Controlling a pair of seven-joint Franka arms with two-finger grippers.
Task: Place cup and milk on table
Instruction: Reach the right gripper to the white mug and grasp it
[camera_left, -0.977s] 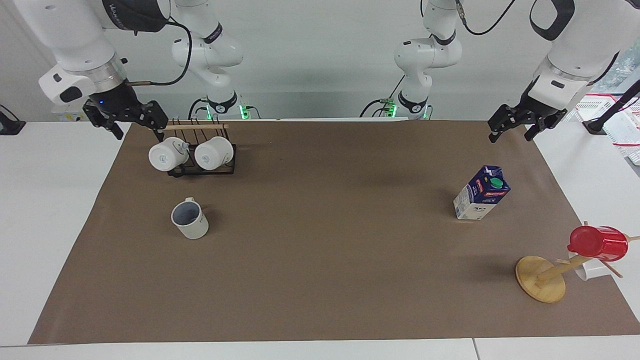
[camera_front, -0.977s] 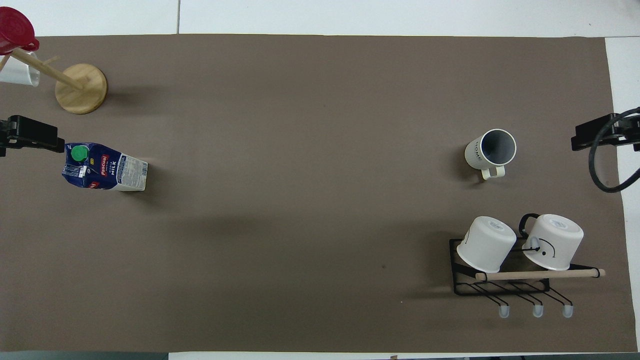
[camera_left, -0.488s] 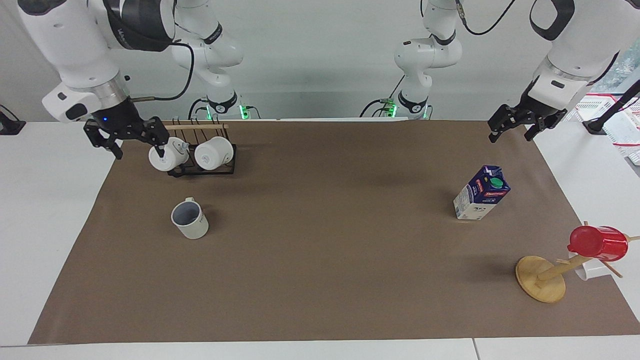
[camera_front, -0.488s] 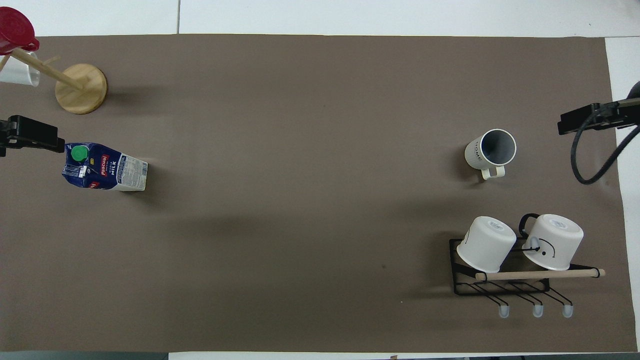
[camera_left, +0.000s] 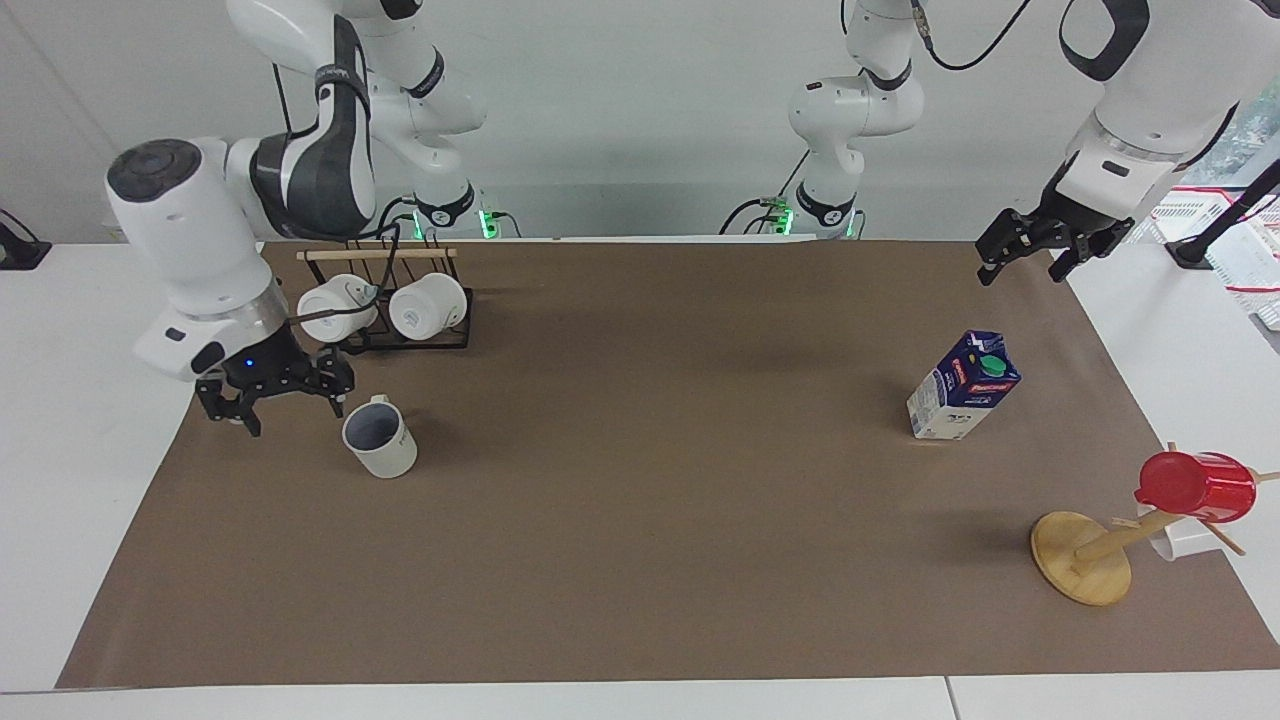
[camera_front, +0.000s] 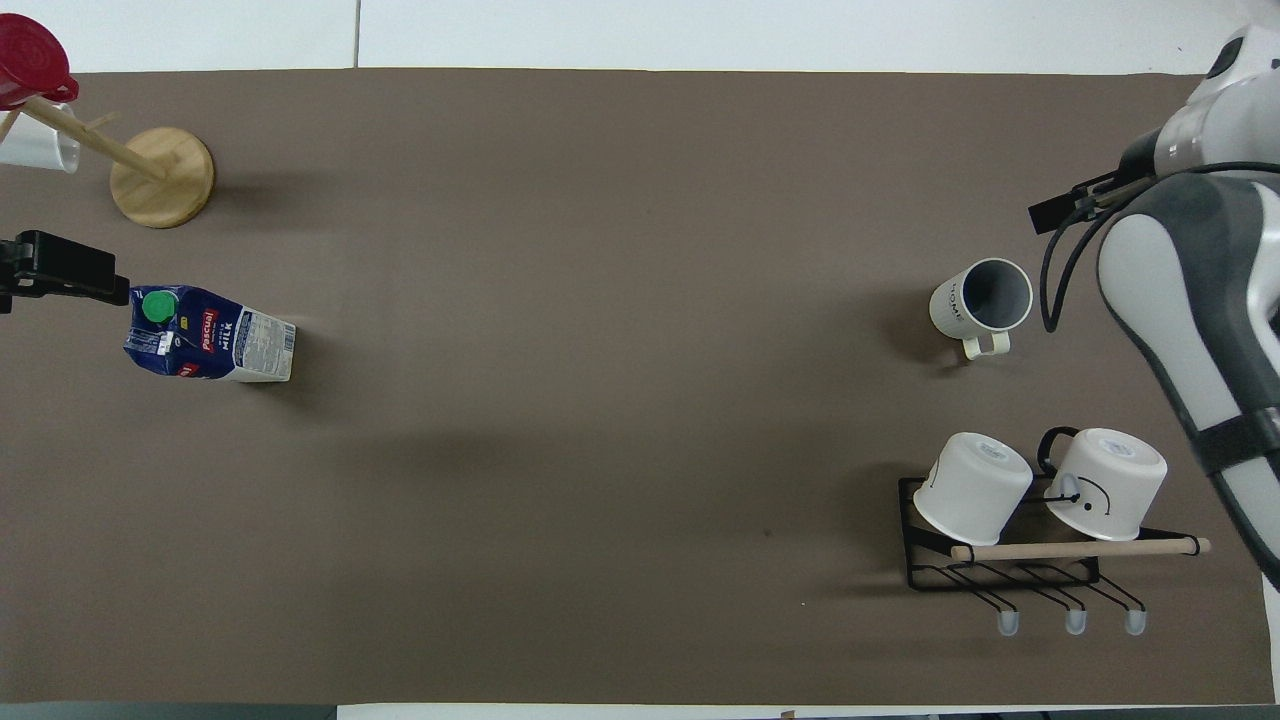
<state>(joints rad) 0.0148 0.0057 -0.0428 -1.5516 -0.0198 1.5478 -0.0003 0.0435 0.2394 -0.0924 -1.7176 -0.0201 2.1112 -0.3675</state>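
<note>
- Right hand (camera_left: 272, 408) — fingers spread, holding nothing, well above the table by the cup (camera_left: 380, 438), near the counter (camera_left: 640, 600) edge at the right arm's end.
- Left hand (camera_left: 1030, 258) waits over the opposite corner by the robots, fingers apart, empty.
- Milk (camera_left: 963, 385) upright on the mat near the left arm's end.

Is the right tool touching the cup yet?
Apart. In the facing view the right tool is open beside the cup, toward the right arm's end, with brown mat showing between its nearest finger and the rim.

Both glossy white jointed arms carry dark grey bands, loose black cables, black two-finger right gripper (camera_left: 270, 398) and left gripper (camera_left: 1035, 250); bases glow green.
</note>
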